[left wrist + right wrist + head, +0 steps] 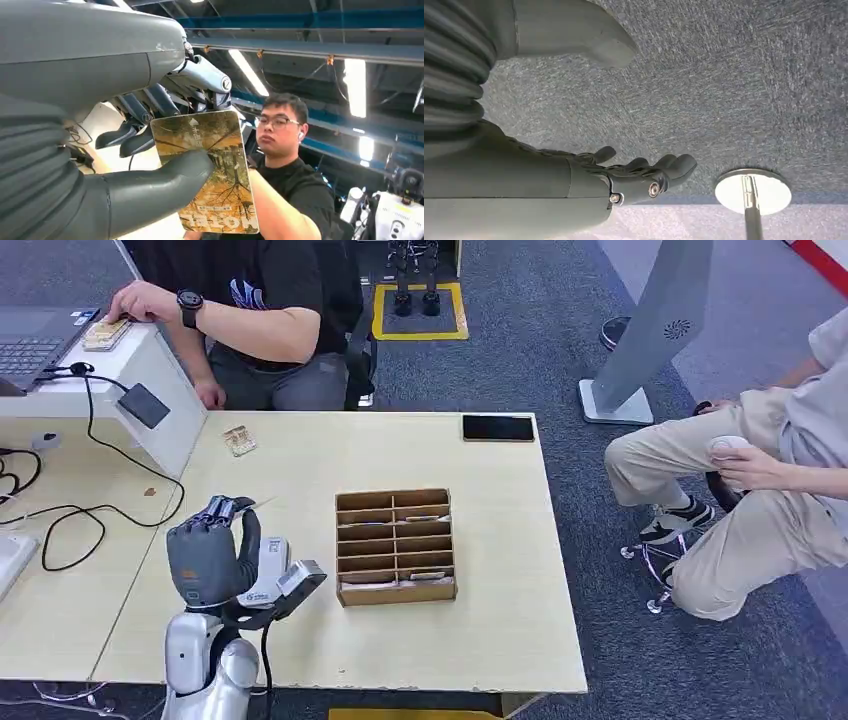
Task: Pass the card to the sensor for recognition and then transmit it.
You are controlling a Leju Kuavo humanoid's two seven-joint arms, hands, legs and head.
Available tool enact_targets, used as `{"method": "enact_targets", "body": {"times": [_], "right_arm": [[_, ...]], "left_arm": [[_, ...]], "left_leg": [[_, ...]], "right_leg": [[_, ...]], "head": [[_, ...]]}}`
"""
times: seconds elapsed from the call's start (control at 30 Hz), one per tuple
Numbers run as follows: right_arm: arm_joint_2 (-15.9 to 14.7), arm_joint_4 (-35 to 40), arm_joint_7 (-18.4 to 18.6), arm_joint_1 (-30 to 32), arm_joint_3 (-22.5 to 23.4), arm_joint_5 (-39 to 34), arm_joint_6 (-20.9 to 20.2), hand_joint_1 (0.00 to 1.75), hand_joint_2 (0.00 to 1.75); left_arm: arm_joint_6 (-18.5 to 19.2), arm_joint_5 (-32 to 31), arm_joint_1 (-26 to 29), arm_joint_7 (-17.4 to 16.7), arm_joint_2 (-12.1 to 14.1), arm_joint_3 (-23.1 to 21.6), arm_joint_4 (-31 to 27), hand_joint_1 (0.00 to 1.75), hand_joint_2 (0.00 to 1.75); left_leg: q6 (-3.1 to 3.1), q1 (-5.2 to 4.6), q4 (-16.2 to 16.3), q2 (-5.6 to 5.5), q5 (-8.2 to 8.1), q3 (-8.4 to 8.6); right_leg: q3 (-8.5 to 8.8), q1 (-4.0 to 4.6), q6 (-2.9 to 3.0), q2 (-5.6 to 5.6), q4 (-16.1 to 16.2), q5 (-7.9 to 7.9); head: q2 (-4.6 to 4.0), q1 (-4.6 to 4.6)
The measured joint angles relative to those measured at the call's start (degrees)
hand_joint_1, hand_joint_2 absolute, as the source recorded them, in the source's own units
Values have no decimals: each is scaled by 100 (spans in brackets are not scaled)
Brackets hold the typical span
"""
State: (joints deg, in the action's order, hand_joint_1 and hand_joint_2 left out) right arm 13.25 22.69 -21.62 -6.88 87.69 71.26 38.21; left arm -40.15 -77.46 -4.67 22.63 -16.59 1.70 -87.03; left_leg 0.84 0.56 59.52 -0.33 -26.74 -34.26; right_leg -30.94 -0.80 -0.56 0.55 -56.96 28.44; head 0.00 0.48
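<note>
My left hand [207, 558] is raised over the near-left part of the tabletop [300, 465], and its thumb and fingers [150, 100] pinch the card [212, 172] by one short end, so most of the printed face juts free beyond the grip. The sensor [144, 405], as I judge it, is the white device on the tabletop, just beside my left hand. The step in hand looks like presenting the card at that device. To do it well I should keep the pinch firm but not let the thumb slide further over the face, turn the wrist so the free part of the card lies flat to the device, and approach squarely, clear of the black cable [100, 460] that loops on the left of the tabletop. I should hold it steady at the device before handing it on. My right hand [644, 175] hangs over the carpet, fingers loosely apart and holding nothing. The wooden sorting box [394, 545] sits mid-tabletop, well apart from my path.
</note>
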Motion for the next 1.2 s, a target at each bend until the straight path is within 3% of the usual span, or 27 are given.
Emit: {"method": "enact_targets", "body": {"times": [0.27, 0.6, 1.2], "right_arm": [[-2, -24, -7, 4, 0, -100, 0, 0, 175], [-2, -44, 4, 16, 0, -149, 0, 0, 175], [-4, -68, 18, 35, -11, -230, 0, 0, 175]], "left_arm": [[0, -50, 44, 170, -2, 176, -25, 175, 175], [0, -481, 117, -187, 0, 182, 98, 175, 175], [0, -673, 228, -411, 9, 300, 513, 175, 175]], "left_leg": [[0, 0, 0, -3, 0, -4], [0, 0, 0, -3, 0, -6], [0, 0, 0, -6, 0, -9]], "right_leg": [[-2, 0, 0, -1, 0, 0], [-3, 0, 0, -1, 0, 0], [-5, 0, 0, -4, 0, 1]], "head": [[0, -2], [0, -2], [0, 0]]}}
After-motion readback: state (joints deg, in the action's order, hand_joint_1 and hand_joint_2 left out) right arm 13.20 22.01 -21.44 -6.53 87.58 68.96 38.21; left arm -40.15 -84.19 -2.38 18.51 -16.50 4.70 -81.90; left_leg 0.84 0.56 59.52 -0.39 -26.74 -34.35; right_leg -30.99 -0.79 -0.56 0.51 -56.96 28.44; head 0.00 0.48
